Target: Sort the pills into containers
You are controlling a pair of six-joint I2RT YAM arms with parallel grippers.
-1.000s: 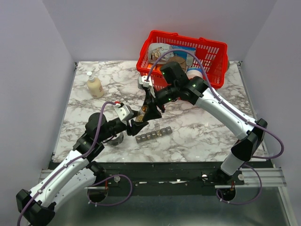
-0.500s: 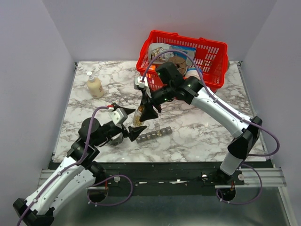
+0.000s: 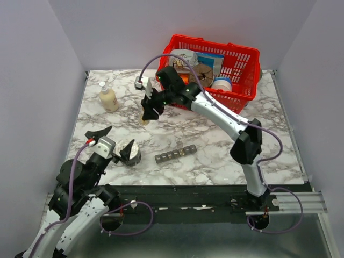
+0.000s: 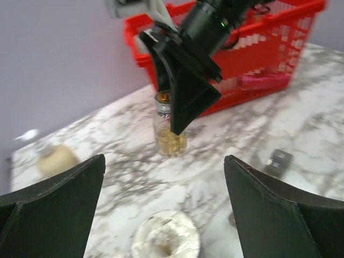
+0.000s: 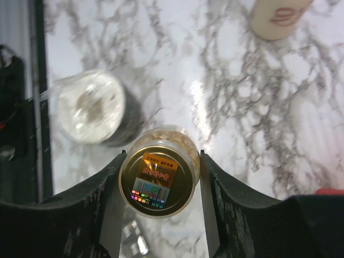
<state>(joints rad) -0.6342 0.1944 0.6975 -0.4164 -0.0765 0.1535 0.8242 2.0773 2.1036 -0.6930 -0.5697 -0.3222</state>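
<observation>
The pills (image 4: 171, 142) are a tan mass inside a small clear bottle (image 3: 145, 117). My right gripper (image 3: 148, 109) is shut on this bottle and holds it upright above the marble, left of the table's middle. In the right wrist view the bottle's gold, stickered end (image 5: 159, 181) fills the gap between the fingers (image 5: 86, 215). The dark grey pill organiser (image 3: 176, 154), one row of small compartments, lies near the front edge, well to the right of the bottle. My left gripper (image 3: 114, 141) is open and empty at the near left, with its fingers (image 4: 51, 209) spread wide.
A round dark tub with a silvery top (image 3: 130, 153) stands by the left gripper. A cream pump bottle (image 3: 108, 98) stands at the far left. The red mesh basket (image 3: 236, 54) with packages fills the far right. A small clear item (image 3: 179, 144) stands behind the organiser.
My left gripper opened, let go of the bottle and drew back to the near left. The right arm carried the bottle down and away to the left, off the organiser.
</observation>
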